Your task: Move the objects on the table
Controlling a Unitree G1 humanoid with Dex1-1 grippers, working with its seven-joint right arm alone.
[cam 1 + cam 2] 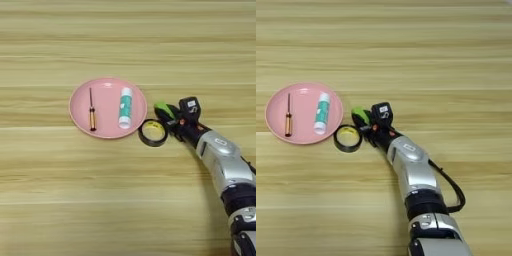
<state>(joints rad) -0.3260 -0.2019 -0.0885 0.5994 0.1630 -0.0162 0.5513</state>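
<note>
Wood grain runs across the counter (pixel 125 200), where a pink plate (pixel 80 105) carries a thin screwdriver (pixel 92 116) with an orange handle and a white tube with a teal label (pixel 125 107), lying side by side and apart from each other. Just off the plate's right rim a black tape roll (pixel 153 132) lies flat, touching or nearly touching that rim. The right pincer (pixel 167 114) reaches in from the lower right on its silver forearm (pixel 411 167), angled toward the plate, likely because that dish is where small items are being gathered. The green block (pixel 359 114) sits at the pincer's tip, between the black fingers, which are down at the counter, so it looks to be resting on the wood rather than carried. It lies just right of the tape roll and near the plate's edge, outside the plate.
</note>
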